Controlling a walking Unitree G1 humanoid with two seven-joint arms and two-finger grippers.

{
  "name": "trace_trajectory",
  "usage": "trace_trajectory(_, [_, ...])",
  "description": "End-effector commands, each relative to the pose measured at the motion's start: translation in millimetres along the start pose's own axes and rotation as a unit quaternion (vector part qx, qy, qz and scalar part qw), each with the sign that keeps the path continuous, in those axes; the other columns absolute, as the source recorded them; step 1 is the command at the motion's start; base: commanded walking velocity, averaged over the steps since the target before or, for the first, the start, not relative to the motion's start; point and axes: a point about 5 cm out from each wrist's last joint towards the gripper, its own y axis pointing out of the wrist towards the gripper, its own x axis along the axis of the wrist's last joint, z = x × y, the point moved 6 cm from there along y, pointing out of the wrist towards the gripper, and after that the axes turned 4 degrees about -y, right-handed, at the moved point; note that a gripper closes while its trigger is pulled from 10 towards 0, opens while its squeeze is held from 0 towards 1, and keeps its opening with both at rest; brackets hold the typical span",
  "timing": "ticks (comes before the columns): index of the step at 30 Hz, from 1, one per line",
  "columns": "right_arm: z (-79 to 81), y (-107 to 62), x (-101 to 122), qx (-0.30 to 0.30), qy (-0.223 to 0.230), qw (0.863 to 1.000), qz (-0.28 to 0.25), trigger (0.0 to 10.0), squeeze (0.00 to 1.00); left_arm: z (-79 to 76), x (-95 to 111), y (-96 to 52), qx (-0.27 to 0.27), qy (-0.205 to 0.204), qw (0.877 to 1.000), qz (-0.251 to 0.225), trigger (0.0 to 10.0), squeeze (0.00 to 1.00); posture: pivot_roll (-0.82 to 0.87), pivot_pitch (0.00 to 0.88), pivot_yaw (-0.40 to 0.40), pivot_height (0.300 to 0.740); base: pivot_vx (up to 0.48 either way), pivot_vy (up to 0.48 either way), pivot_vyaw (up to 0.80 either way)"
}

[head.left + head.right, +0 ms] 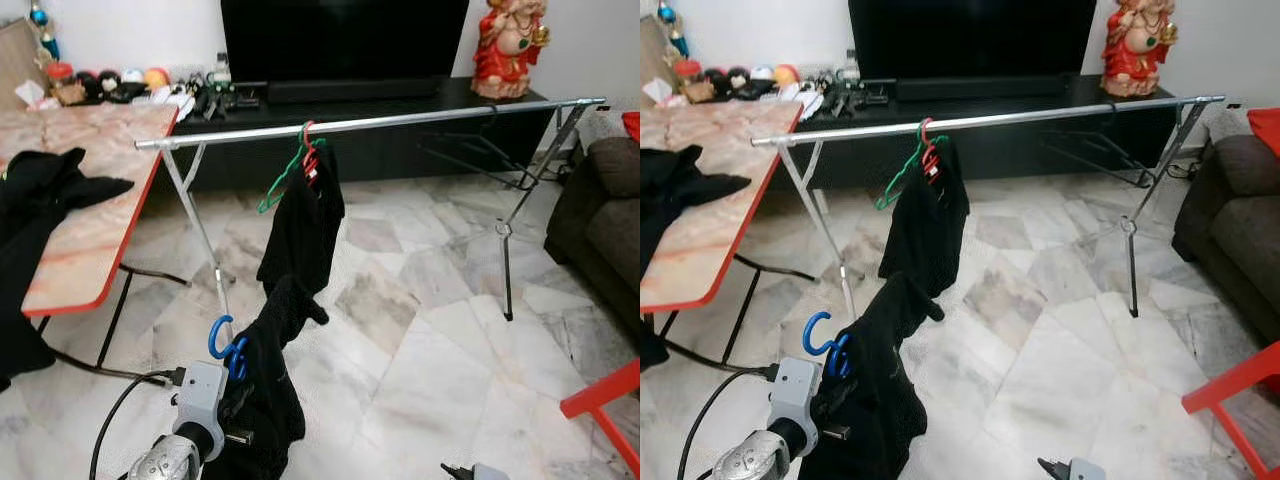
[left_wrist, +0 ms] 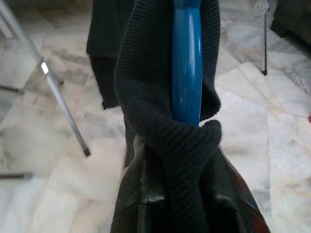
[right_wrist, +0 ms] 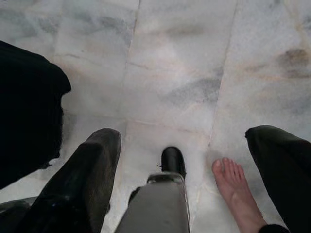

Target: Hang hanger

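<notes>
The left tool (image 1: 232,372) is pinching the blue hanger (image 1: 222,345), probably through its black garment (image 1: 268,390), so it risks slipping before reaching the rail (image 1: 370,122).

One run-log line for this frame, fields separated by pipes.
left hand: holds blue hanger with black garment | rail: not reached | right hand: idle, low, open

A home living room: a big television (image 1: 344,40) on a dark low cabinet (image 1: 400,125) at 12 o'clock, a sofa (image 1: 600,225) at 3 o'clock, marble floor (image 1: 420,340) (a clothes rail (image 1: 370,122) stands across it)
</notes>
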Motion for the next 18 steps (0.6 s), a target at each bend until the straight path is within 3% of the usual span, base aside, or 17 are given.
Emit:
trace_trajectory(1, [0.9,0.3,0.9,0.0,-0.007,1.0,-0.001,10.0,0.0,2.1,14.7,-0.6,0.004,0.003,1.0,-0.024,10.0,0.0,-0.02,0.101,0.02,0.74,0.48,0.0,0.0])
trace_trajectory(18, [4.3,0.7,3.5,0.011,-0.022,1.0,-0.003,10.0,0.0,7.2,13.7,-6.0,0.021,0.001,1.0,-0.015,10.0,0.0,-0.01,0.15,0.006,0.74,0.48,0.0,0.0])
